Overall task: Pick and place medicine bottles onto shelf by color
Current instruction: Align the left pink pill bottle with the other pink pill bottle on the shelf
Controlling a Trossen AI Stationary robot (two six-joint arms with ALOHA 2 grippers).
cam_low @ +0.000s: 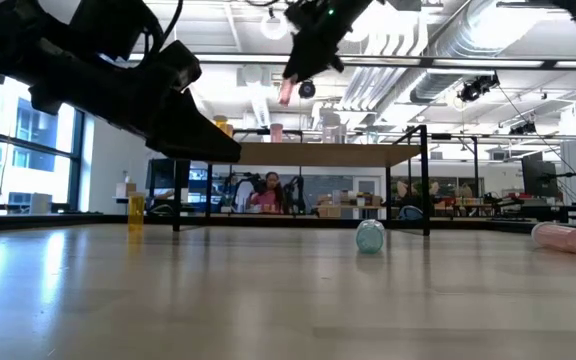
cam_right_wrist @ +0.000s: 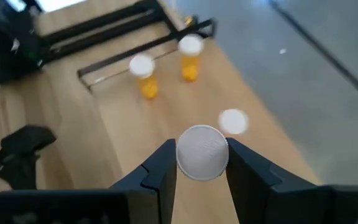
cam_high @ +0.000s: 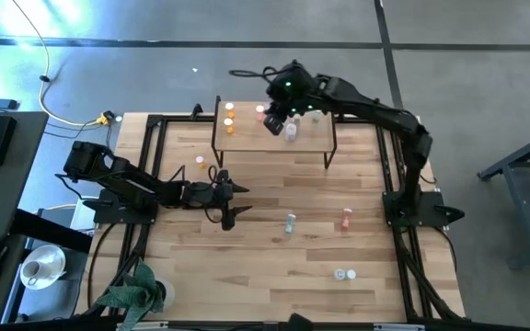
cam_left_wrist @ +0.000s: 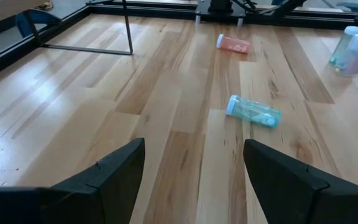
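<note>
The shelf (cam_high: 274, 142) stands at the table's far side. Two orange medicine bottles (cam_high: 228, 115) stand at its left end and pale ones (cam_high: 291, 131) further right. My right gripper (cam_high: 272, 124) hovers above the shelf, shut on a pink-red bottle (cam_low: 286, 92) with a white cap. My left gripper (cam_high: 231, 198) waits open, low over the table's left middle. Ahead of it a teal bottle (cam_left_wrist: 253, 112) and a pink one (cam_left_wrist: 233, 43) lie on their sides. My right gripper pinches the pink-red bottle at its white cap end (cam_right_wrist: 202, 151), one finger on each side. The fingers slant down from the table's right. The pink body sticks out below the fingers, lifted clear above the shelf.
One orange bottle (cam_high: 199, 162) stands on the table left of the shelf. Two pale bottles (cam_high: 343, 273) sit near the front right. A white-capped bottle (cam_right_wrist: 232, 121) stands on the shelf close to the held one. People sit in the room beyond the table.
</note>
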